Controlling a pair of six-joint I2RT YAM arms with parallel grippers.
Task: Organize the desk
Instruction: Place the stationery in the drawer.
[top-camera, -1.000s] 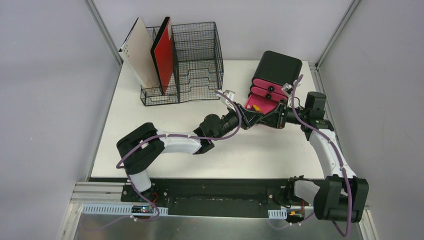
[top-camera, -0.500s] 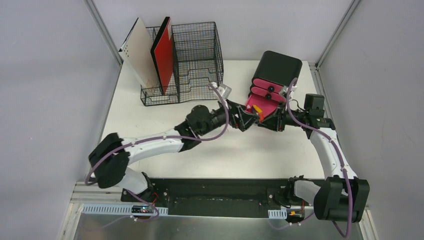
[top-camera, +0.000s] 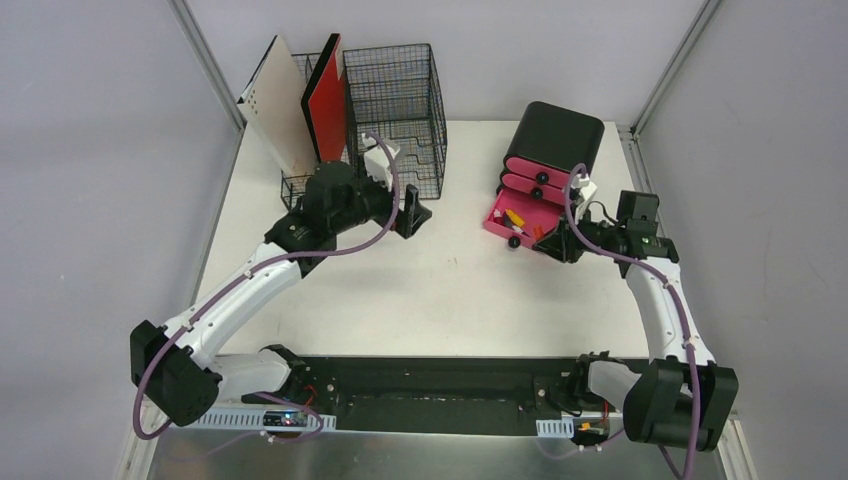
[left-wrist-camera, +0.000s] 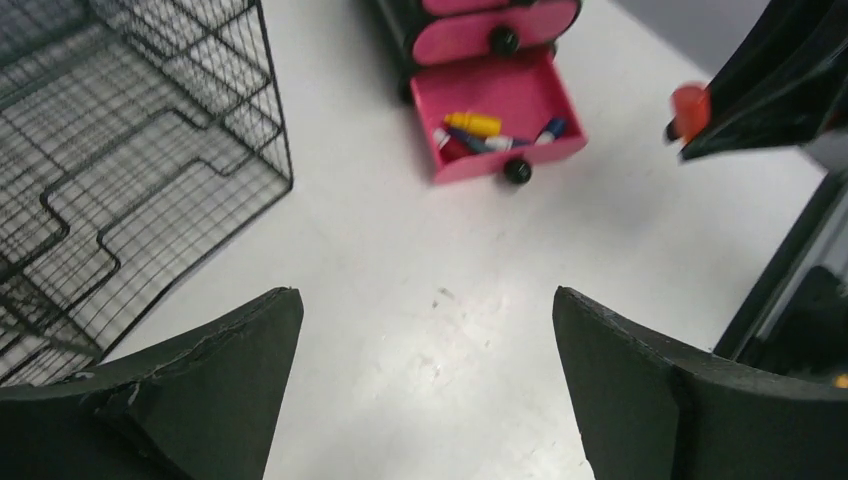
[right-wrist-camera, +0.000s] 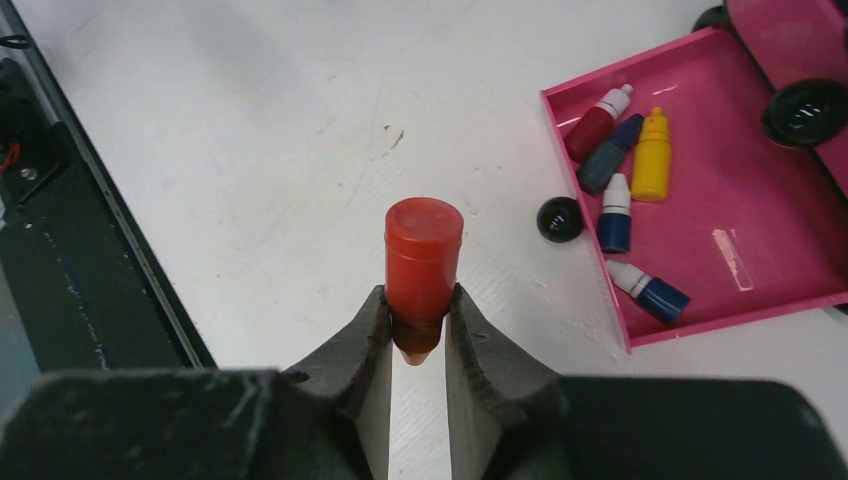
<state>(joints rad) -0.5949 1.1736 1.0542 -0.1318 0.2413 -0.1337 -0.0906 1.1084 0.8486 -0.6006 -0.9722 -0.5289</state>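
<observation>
My right gripper (right-wrist-camera: 418, 330) pinched one small orange-red plastic bottle (right-wrist-camera: 423, 250), not yet in the open pink plastic drawer (right-wrist-camera: 750, 150) holding five small bottles (right-wrist-camera: 612, 215); my left gripper (left-wrist-camera: 425, 300) gaped wide, empty.

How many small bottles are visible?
6. Five lie in the open pink drawer: red bottle, navy bottle, yellow bottle, two blue bottles. The orange bottle is clamped in the right gripper. Shut drawers may hide more.
</observation>
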